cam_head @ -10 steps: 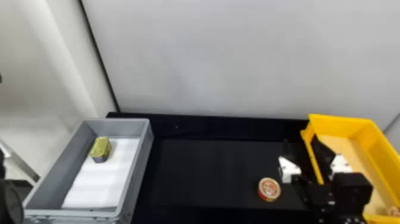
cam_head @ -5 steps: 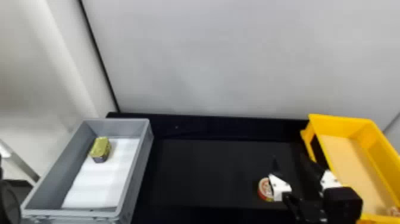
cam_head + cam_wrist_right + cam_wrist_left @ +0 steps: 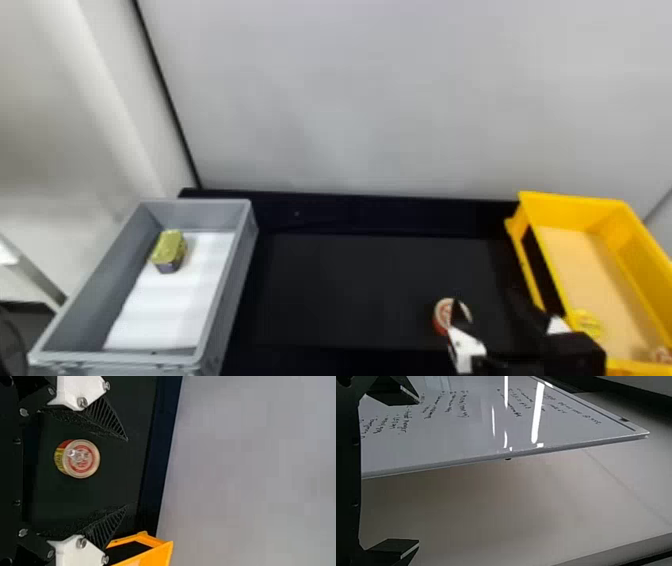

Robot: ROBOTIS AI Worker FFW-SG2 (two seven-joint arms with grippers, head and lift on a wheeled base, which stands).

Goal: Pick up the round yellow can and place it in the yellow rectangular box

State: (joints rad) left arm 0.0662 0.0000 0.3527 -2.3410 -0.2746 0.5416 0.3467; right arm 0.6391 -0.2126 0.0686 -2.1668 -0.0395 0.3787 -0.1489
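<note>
Right gripper (image 3: pixel 127 472) shifted left toward can (image 3: pixel 81 458) | open, empty | yellow can already in yellow box (image 3: pixel 565 212)

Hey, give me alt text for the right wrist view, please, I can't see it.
The right gripper is open, its black fingers appearing on either side of a round can with a red and cream lid, a gap showing on each side. The can rests on a black table; part of the yellow box shows past one finger.

No readable text, labels or signs.
</note>
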